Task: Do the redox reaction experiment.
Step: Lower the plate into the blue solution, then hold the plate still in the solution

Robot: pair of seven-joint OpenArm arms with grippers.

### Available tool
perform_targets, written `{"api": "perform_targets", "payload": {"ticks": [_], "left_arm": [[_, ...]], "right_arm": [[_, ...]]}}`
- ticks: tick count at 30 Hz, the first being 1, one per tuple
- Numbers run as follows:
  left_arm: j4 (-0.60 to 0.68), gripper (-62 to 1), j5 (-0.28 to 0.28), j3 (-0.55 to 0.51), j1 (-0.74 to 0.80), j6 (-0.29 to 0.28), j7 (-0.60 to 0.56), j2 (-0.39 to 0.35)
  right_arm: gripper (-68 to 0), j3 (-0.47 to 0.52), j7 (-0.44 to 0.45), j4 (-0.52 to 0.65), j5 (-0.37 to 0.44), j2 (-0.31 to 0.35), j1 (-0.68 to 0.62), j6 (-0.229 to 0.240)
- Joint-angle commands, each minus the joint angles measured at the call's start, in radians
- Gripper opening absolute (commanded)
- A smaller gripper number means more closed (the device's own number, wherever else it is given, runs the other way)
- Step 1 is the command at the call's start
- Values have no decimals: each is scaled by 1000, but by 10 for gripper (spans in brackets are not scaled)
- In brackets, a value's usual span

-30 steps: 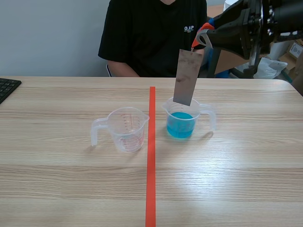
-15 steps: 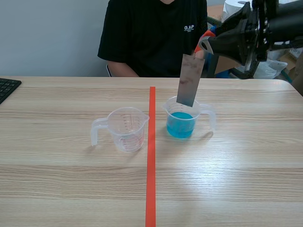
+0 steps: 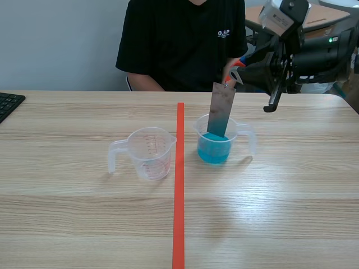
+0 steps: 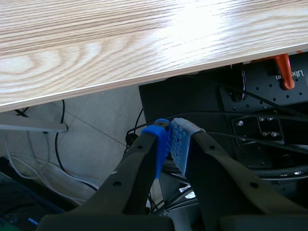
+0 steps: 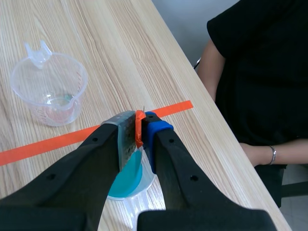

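Right gripper (image 3: 233, 74) with strip (image 3: 221, 109) over table (image 3: 280, 213)

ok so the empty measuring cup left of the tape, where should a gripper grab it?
Probably by its handle. The empty cup stands upright with the handle sticking out to the left, well clear of the blue-liquid cup. Come in from the left, with the gripper's fingers either side of the handle.
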Motion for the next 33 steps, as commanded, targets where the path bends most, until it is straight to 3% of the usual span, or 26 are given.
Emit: {"api": "perform_targets", "payload": {"ticks": [1, 9, 20, 33], "left_arm": [[6, -569, -3, 4, -1, -2, -16, 2], [6, -569, -3, 4, -1, -2, -16, 2], [6, -569, -3, 5, -3, -3, -16, 2], [6, -569, -3, 5, -3, -2, -16, 2]], "right_arm": [[-662, -9, 27, -2, -6, 3, 24, 6], [-662, -10, 57, -47, -88, -33, 23, 6], [-662, -74, 72, -64, -111, -35, 23, 6], [-662, -76, 76, -68, -114, -32, 24, 6]]}}
